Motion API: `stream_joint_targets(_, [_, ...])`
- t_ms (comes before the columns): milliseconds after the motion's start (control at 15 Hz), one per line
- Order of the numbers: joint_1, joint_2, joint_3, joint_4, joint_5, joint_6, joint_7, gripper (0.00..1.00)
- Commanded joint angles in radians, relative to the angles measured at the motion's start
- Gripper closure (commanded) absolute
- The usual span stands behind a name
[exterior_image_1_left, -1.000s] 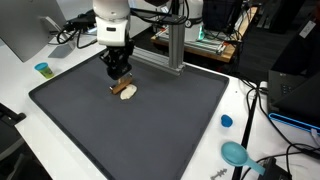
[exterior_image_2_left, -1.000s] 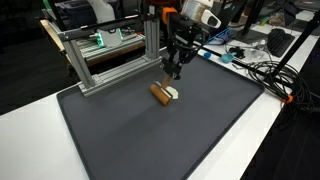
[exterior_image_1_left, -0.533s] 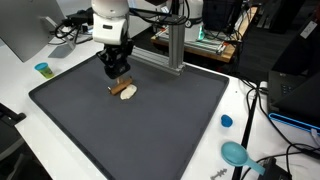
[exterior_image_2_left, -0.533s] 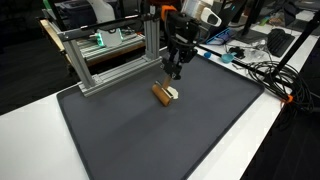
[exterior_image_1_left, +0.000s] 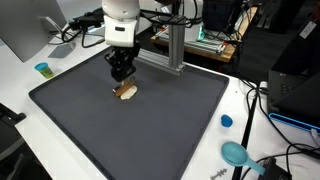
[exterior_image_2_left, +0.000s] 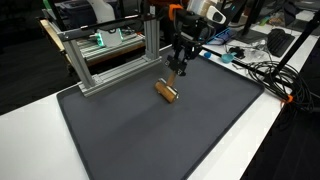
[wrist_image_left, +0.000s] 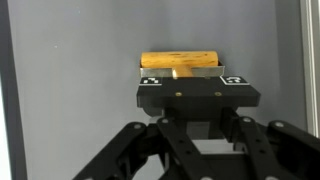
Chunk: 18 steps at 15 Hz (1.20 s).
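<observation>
A short brown wooden roller (exterior_image_1_left: 125, 91) with a pale piece of dough beside it lies on the dark grey mat (exterior_image_1_left: 150, 125). In both exterior views my gripper (exterior_image_1_left: 122, 78) comes down at a slight tilt on the roller (exterior_image_2_left: 166, 91), its fingertips at the roller's handle. In the wrist view the roller (wrist_image_left: 180, 60) lies crosswise just past the black fingertips, and its handle sits between them. My gripper (wrist_image_left: 190, 82) looks shut on the roller's handle. The contact itself is hidden by the gripper body.
An aluminium frame (exterior_image_2_left: 110, 55) stands along the mat's far edge. A small cup (exterior_image_1_left: 42, 70) sits off the mat on the white table. A blue cap (exterior_image_1_left: 226, 121) and a teal scoop (exterior_image_1_left: 236, 153) lie beside cables (exterior_image_2_left: 265, 72).
The gripper has shifted slightly sideways along the mat. The roller has turned and moved a little with it, and the pale piece still shows beside it.
</observation>
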Motion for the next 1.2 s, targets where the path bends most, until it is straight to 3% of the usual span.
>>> stream_joint_targets(0, [-0.014,0.020,0.031,-0.026,0.026,0.071,-0.016,0.79])
stream_joint_targets(1133, [-0.073,0.039,0.099,-0.028,0.234,0.127,-0.258,0.79])
